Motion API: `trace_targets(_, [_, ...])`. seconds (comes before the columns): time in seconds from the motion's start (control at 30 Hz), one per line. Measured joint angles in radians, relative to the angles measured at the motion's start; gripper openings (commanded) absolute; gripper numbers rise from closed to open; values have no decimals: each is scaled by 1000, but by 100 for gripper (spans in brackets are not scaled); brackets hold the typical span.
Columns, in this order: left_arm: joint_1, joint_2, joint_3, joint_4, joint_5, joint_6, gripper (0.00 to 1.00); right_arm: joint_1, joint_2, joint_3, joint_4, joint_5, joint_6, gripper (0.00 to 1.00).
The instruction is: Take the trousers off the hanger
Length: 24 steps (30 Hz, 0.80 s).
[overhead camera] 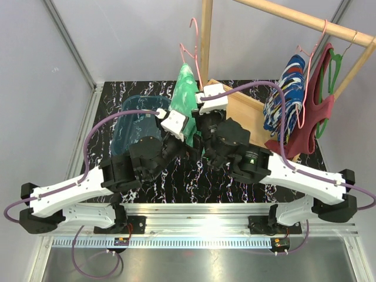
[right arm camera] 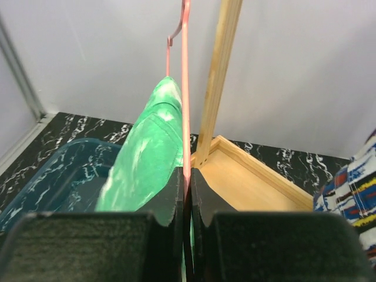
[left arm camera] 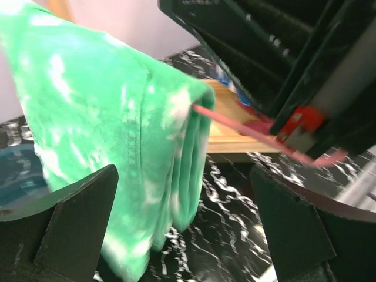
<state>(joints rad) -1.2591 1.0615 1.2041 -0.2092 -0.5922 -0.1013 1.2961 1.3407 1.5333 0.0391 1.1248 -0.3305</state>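
Well, the tabletop (overhead camera: 117, 97) is black marble-look w/ white veins, w/ pale plain walls (overhead camera: 129, 35) all round and an aluminium post (overhead camera: 70, 41) at the back-left corner. A clear blue bin (overhead camera: 126, 106) sits on the left. On the right is a wooden tray (overhead camera: 244, 111) w/ a wooden rack (overhead camera: 294, 17) rising from it. Mid-table, the green-and-white trousers (overhead camera: 185, 94) hang folded over a pink hanger (right arm camera: 185, 88), up off the surface. The R gripper (right arm camera: 187, 176) is pinched tight on the hanger's rod. The L gripper (left arm camera: 182, 182) stands wide, w/ the cloth's folded edge between its fingers; can't tell if they touch it. The blue patchwork trousers (overhead camera: 294, 76) hang from the rack's rail, beside a maroon tank top (overhead camera: 294, 144).
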Motion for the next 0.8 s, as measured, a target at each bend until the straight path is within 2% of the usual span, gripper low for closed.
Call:
trace_targets(0.2, [0, -16, 0, 18, -125, 63, 85, 13, 68, 79, 46, 97, -25, 0])
trace_targets(0.37, [0, -12, 6, 23, -183, 124, 87, 18, 73, 145, 26, 148, 11, 0])
trace_targets(0.57, [0, 28, 32, 41, -154, 163, 87, 18, 74, 192, -28, 199, 51, 0])
trace_targets(0.8, [0, 39, 32, 89, -39, 200, 86, 18, 74, 196, -64, 225, 86, 0])
